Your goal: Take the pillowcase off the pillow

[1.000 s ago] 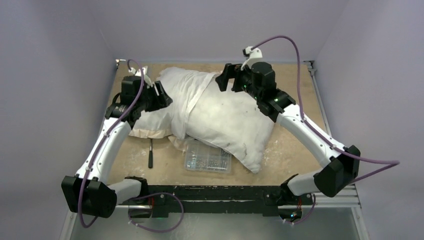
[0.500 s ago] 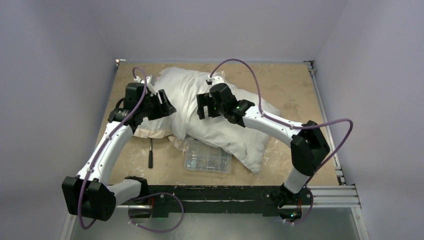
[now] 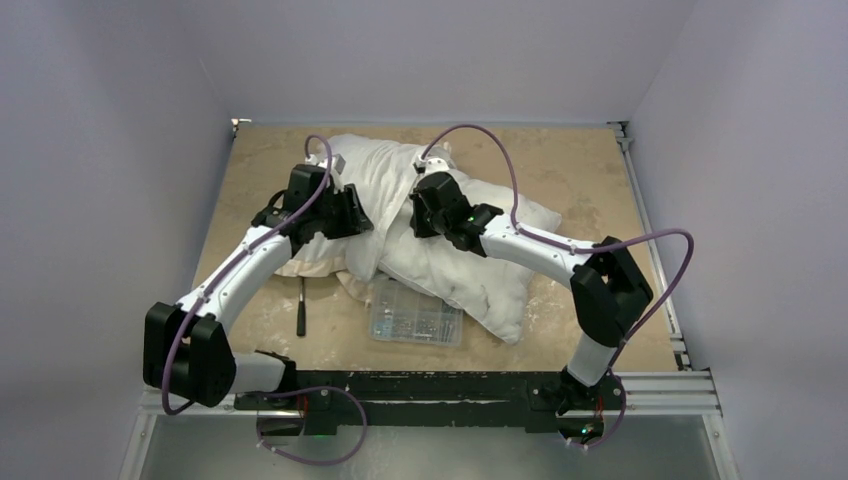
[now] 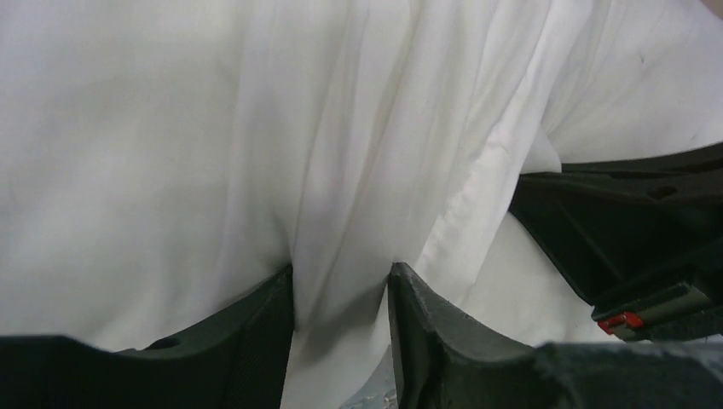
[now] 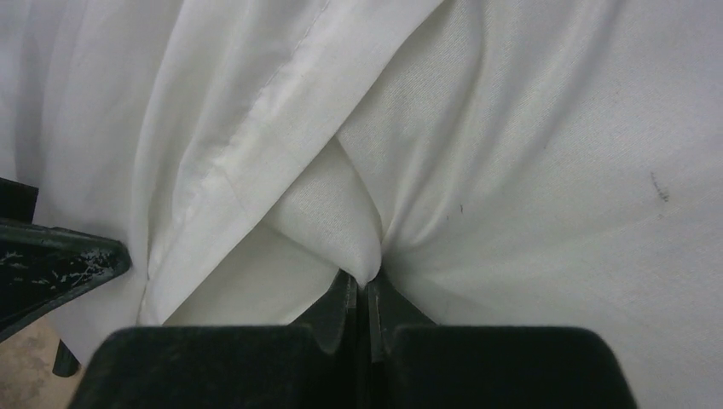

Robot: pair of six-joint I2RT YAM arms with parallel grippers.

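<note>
judging it partly done, we saw the pillowcase [image 3: 362,182] covering only the pillow's [image 3: 470,268] left end; the left gripper [image 4: 341,279] was closing on its folds, the right gripper [image 5: 358,288] pinched the pillow

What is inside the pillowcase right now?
Part of the pillow sits inside the pillowcase, at the far left; the rest sticks out bare. Fabric hides how far in it reaches.

Tan table [image 3: 590,170] under a pillow [image 3: 480,270] half in its pillowcase [image 3: 380,180], a clear box [image 3: 415,320], a slim dark tool [image 3: 301,306].
</note>
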